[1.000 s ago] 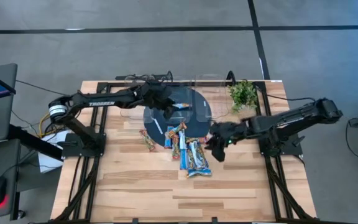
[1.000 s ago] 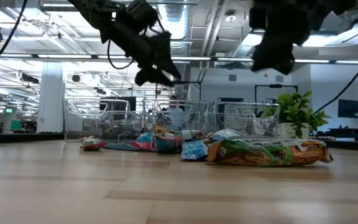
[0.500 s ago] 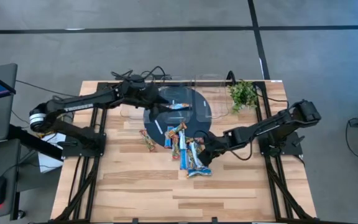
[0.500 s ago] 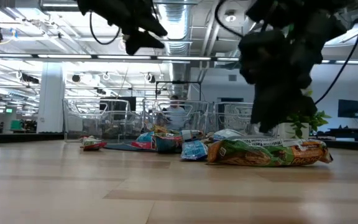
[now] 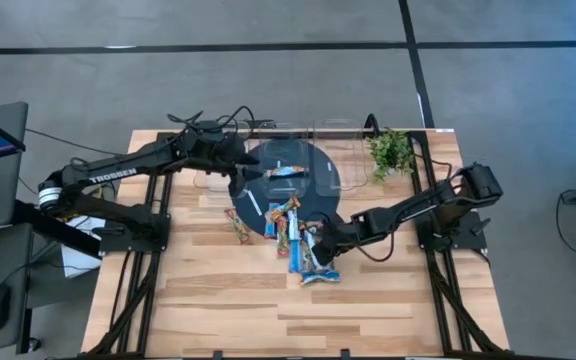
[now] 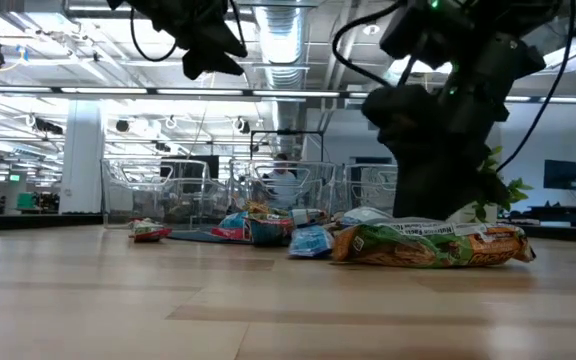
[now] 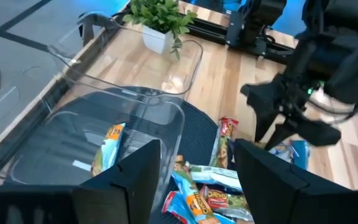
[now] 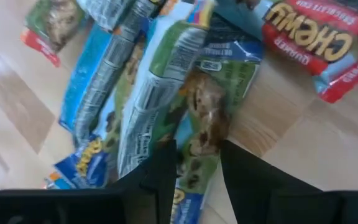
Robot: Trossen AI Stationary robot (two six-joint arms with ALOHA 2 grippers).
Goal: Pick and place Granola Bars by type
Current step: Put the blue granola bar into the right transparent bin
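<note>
Right pincer (image 5: 318, 243): down low over the heap of granola bars (image 5: 303, 240) at the middle of the tabletop (image 5: 218, 300); a second ago it hung higher and nearer the right edge, so it has swung in and dropped to the pile
Right pincer state: fingers (image 8: 160, 177) parted with a narrow gap, straddling a green-and-blue bar (image 8: 197, 124) in the right wrist view; nothing gripped yet
Left pincer (image 5: 238, 170): over the clear bins (image 5: 268, 150) near the far edge, raised above them; it has drawn back a little toward the left since a second ago
Left pincer state: fingers (image 7: 135, 180) about half open and empty in its own wrist view
Delivered bar (image 5: 283, 171): one blue-white bar lies in the clear bin beside the left pincer; it appears released there
Remaining bars: most lie heaped together on and just off the dark round mat (image 5: 318, 185); one small bar (image 5: 238, 225) lies apart toward the left edge
Plant (image 5: 391, 150): at the far right corner, clear of both arms
Meaning for the task: as I judge it, one drop-off is finished and the next pick is about to start on the right; sorting is at an early stage, with most bars unsorted
Risk: the bars overlap, so closing here may catch two wrappers at once
</note>
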